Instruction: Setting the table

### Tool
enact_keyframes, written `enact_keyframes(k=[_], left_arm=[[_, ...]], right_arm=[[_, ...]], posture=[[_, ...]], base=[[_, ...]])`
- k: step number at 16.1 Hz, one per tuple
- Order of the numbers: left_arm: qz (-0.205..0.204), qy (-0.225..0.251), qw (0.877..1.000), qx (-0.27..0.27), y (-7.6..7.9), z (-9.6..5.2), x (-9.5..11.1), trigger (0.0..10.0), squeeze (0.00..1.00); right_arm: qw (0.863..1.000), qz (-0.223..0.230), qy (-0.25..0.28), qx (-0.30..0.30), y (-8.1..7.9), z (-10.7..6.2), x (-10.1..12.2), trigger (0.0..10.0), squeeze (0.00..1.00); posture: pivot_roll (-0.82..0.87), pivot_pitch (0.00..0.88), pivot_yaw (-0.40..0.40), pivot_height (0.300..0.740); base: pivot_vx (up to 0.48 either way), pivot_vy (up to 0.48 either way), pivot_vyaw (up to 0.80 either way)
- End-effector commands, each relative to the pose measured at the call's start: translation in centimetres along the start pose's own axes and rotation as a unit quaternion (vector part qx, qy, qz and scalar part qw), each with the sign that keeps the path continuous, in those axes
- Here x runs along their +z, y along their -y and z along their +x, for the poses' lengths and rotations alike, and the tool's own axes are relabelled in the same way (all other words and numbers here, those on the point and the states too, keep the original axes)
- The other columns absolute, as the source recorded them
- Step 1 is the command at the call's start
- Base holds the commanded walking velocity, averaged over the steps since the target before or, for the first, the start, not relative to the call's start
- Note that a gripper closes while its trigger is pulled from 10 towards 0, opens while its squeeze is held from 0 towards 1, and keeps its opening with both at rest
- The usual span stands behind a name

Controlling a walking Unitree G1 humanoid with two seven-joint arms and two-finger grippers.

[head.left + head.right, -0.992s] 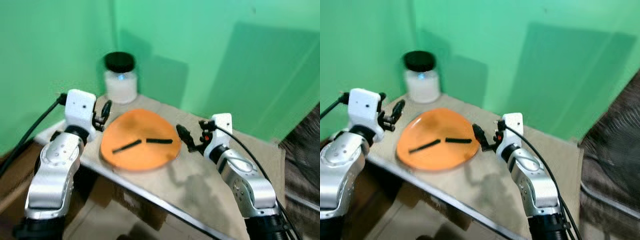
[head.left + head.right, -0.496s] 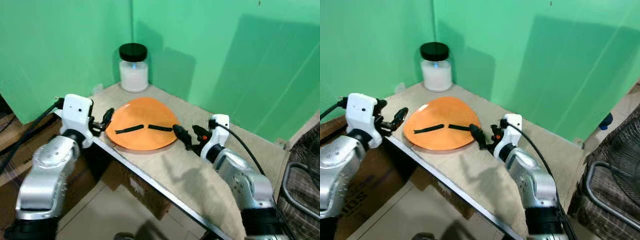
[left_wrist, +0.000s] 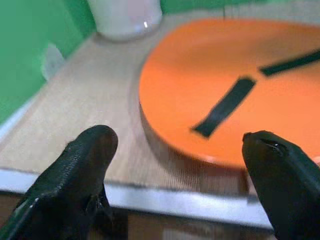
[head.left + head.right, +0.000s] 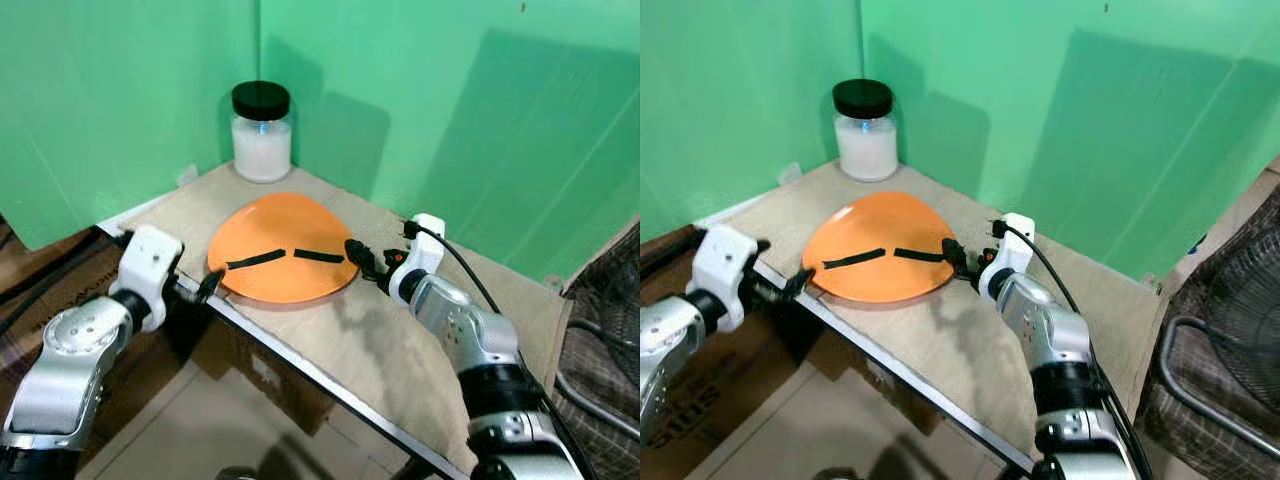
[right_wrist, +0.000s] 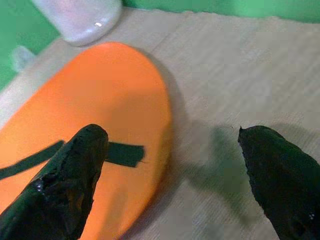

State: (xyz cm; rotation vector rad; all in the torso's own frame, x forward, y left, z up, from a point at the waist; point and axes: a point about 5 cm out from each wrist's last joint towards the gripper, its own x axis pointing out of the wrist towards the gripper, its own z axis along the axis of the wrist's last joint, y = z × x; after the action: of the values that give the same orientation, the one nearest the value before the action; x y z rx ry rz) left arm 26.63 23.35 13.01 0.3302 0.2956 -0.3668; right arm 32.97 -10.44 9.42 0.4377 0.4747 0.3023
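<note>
Plate: the orange plate [image 4: 283, 262] lies flat on my table [image 4: 400, 370], near its front edge, with two black strips [image 4: 254, 260] across its face; I read no writing on them.
Strips: one runs toward 8 o'clock from the plate's middle, the other [image 4: 318, 255] toward 3 o'clock, and their inner ends are apart.
Right gripper: my right gripper [image 4: 360, 262] sits at the plate's 3 o'clock rim, fingers spread wide; in the right wrist view one finger [image 5: 70, 185] is over the plate and the other [image 5: 282, 182] over bare table. It grasps nothing.
Left gripper: my left gripper [image 4: 207, 287] is at the plate's 8 o'clock, down at the table's front edge, fingers parted and empty; the left wrist view shows the plate's rim between my fingertips [image 3: 82, 170].
Jar: a clear jar [image 4: 262, 133] with a black lid stands at the plate's 12 o'clock, a small gap away, in the corner; it holds something white most of the way up. No label is readable.
Walls: green walls [image 4: 120, 90] close in the table at 10 and 1 o'clock.
Below: a cardboard box [image 4: 265, 375] sits under the table; its print is too small to read.
</note>
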Motion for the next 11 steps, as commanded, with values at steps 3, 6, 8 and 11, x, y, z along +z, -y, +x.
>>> enact_keyframes(k=[3,6,8,11], left_arm=[[0.012,-0.009,1.000,-0.012,-0.3,0.3,-1.1,10.0,0.00],[0.010,-0.014,1.000,-0.026,-0.1,1.2,-1.9,10.0,0.00],[0.013,-0.026,0.999,-0.042,0.1,1.7,-2.8,10.0,0.00],[0.023,-0.040,0.997,-0.054,0.2,2.0,-3.5,10.0,0.00]], right_arm=[[0.998,0.040,-0.023,0.030,-0.5,0.3,0.1,10.0,0.00],[0.996,0.052,-0.051,0.049,-1.0,0.6,-0.8,10.0,0.00],[0.993,0.068,-0.070,0.062,-1.1,0.8,-1.3,10.0,0.00],[0.987,0.109,-0.082,0.084,-1.5,1.0,-1.6,10.0,0.00]], posture=[[0.16,0.000,-0.141,0.740],[0.16,0.000,-0.140,0.740],[0.15,0.000,-0.143,0.740],[0.15,0.000,-0.142,0.740]], base=[[0.000,0.000,0.00],[0.000,0.000,0.00],[0.000,0.000,0.00],[0.000,0.000,0.00]])
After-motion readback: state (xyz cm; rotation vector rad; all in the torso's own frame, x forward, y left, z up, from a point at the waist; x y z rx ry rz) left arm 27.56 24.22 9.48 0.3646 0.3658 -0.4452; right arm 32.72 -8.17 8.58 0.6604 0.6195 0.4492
